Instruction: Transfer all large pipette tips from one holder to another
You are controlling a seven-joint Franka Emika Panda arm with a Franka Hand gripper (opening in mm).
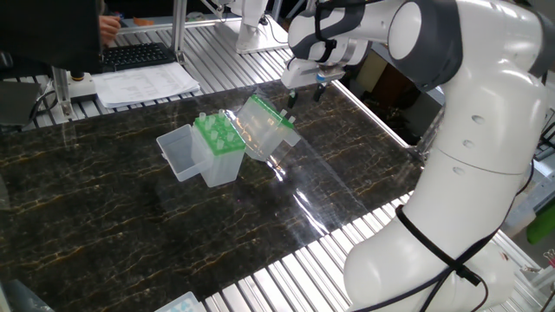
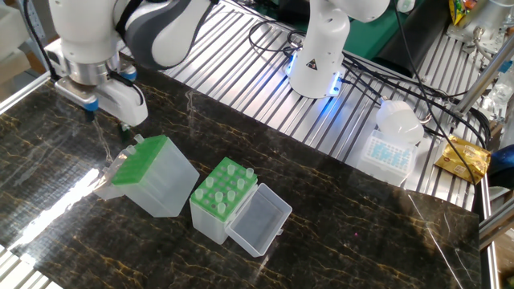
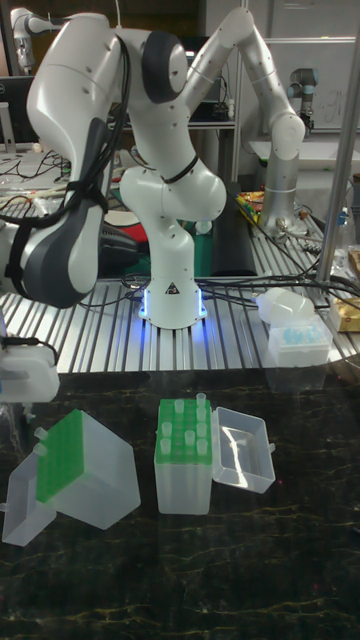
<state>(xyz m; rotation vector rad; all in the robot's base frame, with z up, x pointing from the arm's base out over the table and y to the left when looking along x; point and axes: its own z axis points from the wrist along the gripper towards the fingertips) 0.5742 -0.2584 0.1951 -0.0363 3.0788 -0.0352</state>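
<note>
A clear holder with a green plate (image 2: 143,164) (image 1: 263,119) (image 3: 70,467) lies tilted on the dark table. Two of the large pipette tips (image 2: 137,139) (image 3: 40,434) stick out at its upper corner. An upright holder (image 2: 218,195) (image 1: 218,139) (image 3: 184,452) beside it carries several large pipette tips (image 2: 248,172) (image 3: 200,401), and its lid lies open. My gripper (image 1: 304,95) (image 2: 110,122) hangs above and beyond the tilted holder's top corner, clear of it. Its fingers stand apart with nothing between them. The tall view cuts most of it off at the left edge.
A small box of blue tips (image 2: 391,152) (image 3: 298,345) rests on the slatted metal bench beside the robot base (image 2: 317,56). A keyboard (image 1: 139,56) and papers (image 1: 147,82) lie past the table's far side. The marble top ends at the metal slats.
</note>
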